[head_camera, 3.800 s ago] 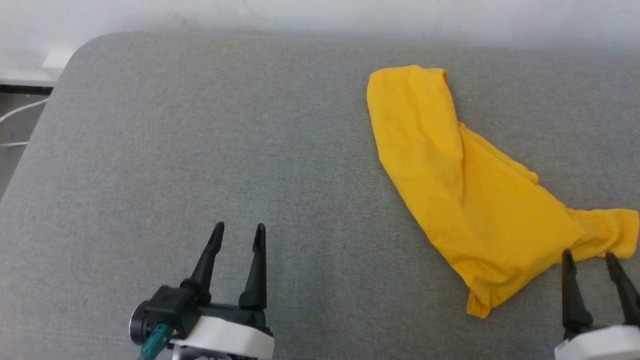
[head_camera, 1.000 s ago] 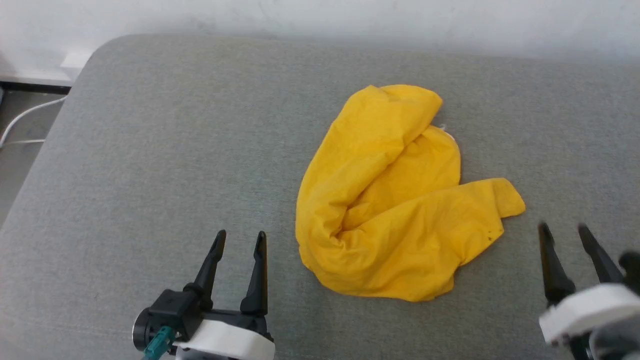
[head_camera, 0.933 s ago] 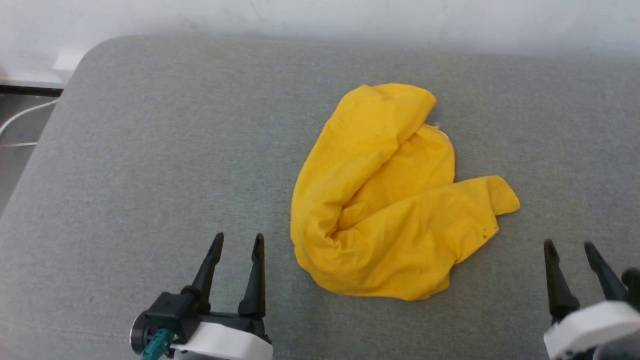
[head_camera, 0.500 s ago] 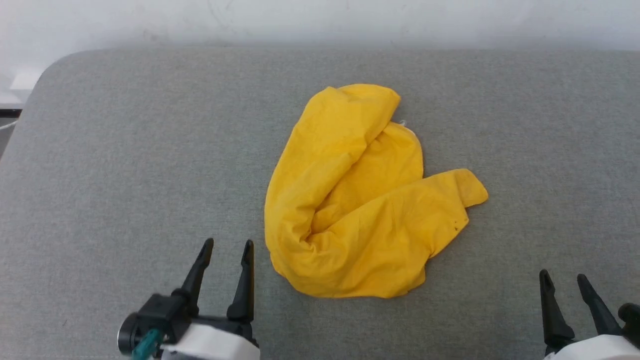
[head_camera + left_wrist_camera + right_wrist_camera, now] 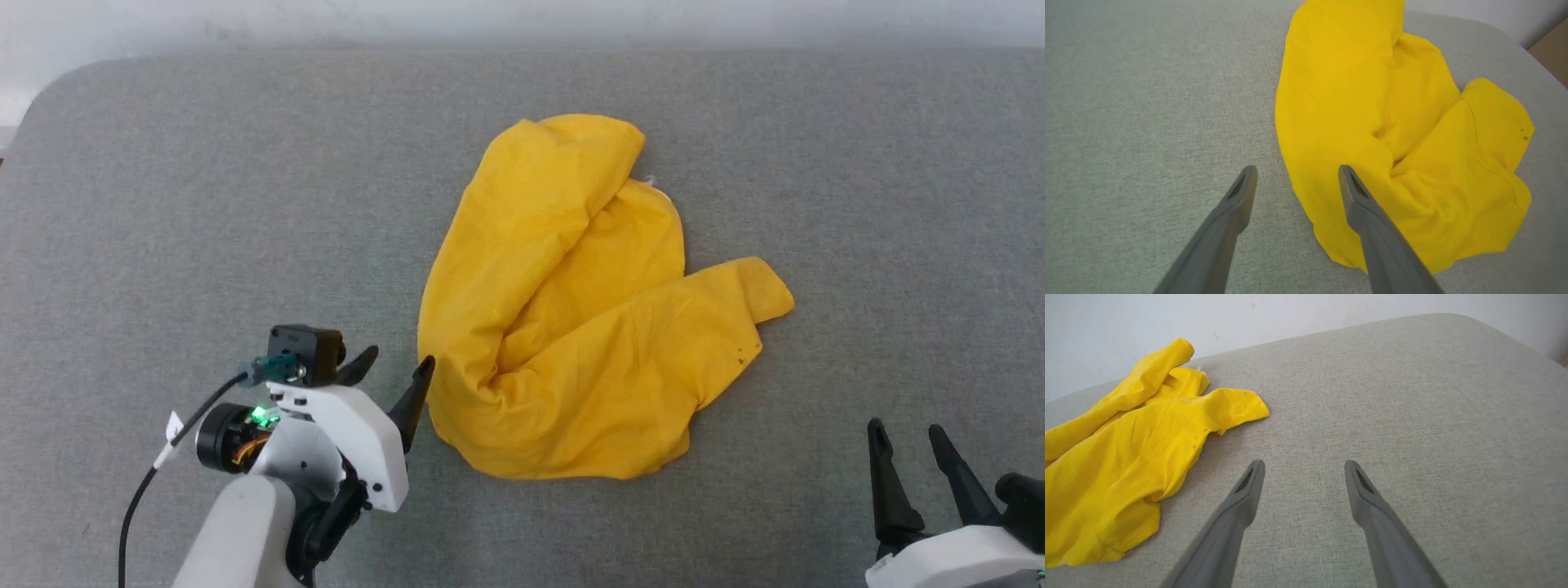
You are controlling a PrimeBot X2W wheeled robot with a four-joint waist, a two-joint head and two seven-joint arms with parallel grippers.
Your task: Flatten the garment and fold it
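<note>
The garment is a bright yellow T-shirt lying crumpled and doubled over itself in the middle of the grey padded surface. A speck of white peeks out at its far edge. My left gripper stands open at the garment's near-left edge, one fingertip right against the cloth. In the left wrist view the open left gripper straddles the edge of the garment. My right gripper is open at the lower right, apart from the cloth. The right wrist view shows the right gripper over bare surface, with the garment to its left.
A pale wall runs along the far edge of the surface, whose rounded corner is at the far left. Bare grey padding lies to the right of the garment and also to its left.
The garment, once stretched out at the right, now lies bunched in the middle. Over the last second my left gripper moved forward and right to the cloth's edge; the right gripper barely moved.
</note>
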